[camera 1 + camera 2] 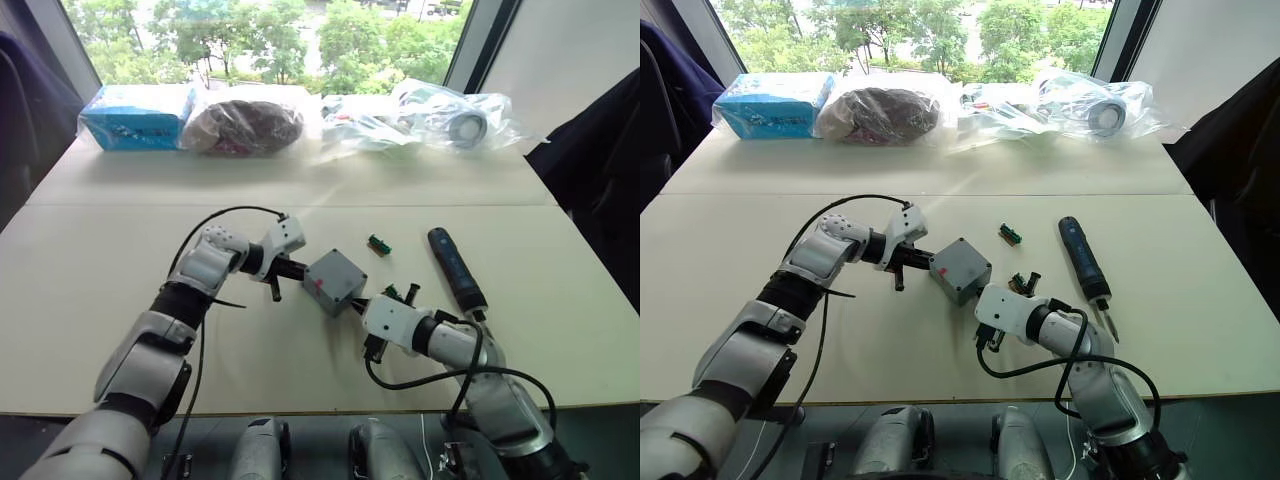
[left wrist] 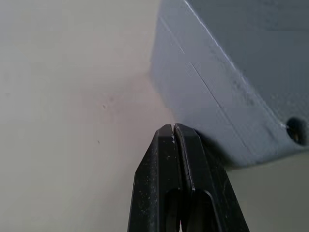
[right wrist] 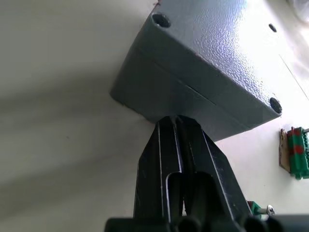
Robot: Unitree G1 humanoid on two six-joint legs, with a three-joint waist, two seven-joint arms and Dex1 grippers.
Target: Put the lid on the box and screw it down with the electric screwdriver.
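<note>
The grey box (image 1: 324, 291) sits mid-table with the lid (image 1: 338, 270) resting on top; a seam runs between them, and corner holes show in the lid (image 3: 217, 53). A small red dot marks the box's near wall. My left gripper (image 1: 299, 270) is shut, its tip (image 2: 174, 128) against the box's left side. Pressing the near right corner is my right gripper (image 1: 358, 306), also shut, with its tip (image 3: 172, 118) at the wall below the seam. The electric screwdriver (image 1: 455, 268) lies flat on the table to the right, held by nothing.
Small green-and-tan blocks lie behind the box (image 1: 378, 243) and beside my right wrist (image 1: 400, 293). At the far edge of the table are a blue packet (image 1: 135, 118) and several clear plastic bags (image 1: 450, 115). A black cable (image 1: 215, 220) loops over my left arm.
</note>
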